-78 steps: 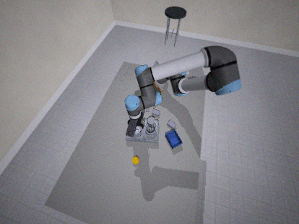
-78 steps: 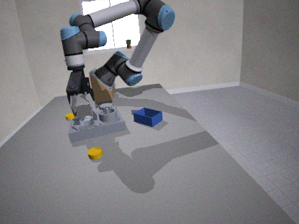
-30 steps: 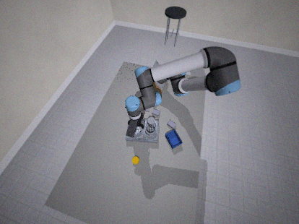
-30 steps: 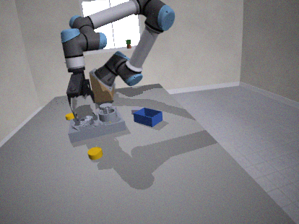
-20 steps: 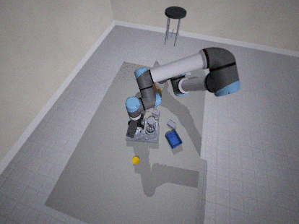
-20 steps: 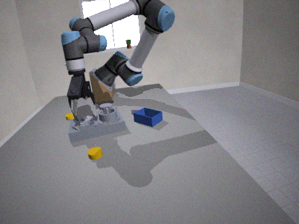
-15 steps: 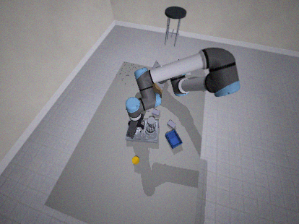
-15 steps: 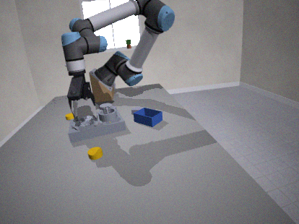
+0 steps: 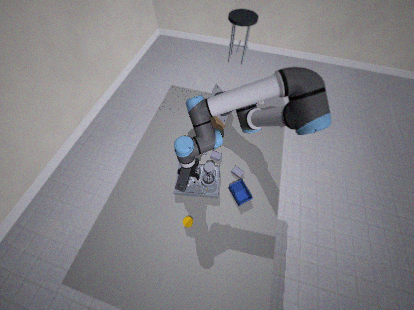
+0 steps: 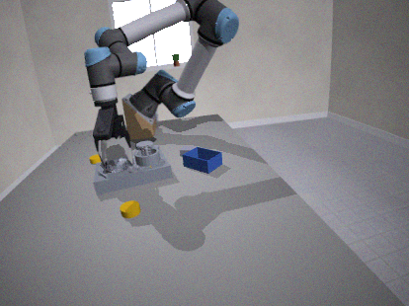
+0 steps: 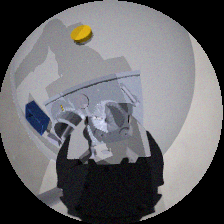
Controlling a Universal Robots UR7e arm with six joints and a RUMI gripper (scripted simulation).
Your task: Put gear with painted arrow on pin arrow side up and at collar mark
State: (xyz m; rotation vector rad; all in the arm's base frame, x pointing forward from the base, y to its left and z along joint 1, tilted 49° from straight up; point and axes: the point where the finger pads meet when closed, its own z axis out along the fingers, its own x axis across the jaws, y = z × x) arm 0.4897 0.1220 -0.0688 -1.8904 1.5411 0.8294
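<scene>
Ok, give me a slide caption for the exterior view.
Arm lowers its gripper over the grey base plate; blue bin beside it, yellow disc in front.

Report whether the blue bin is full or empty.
Empty: the exterior view shows the blue bin's bare inside walls and floor, nothing in it.
</scene>
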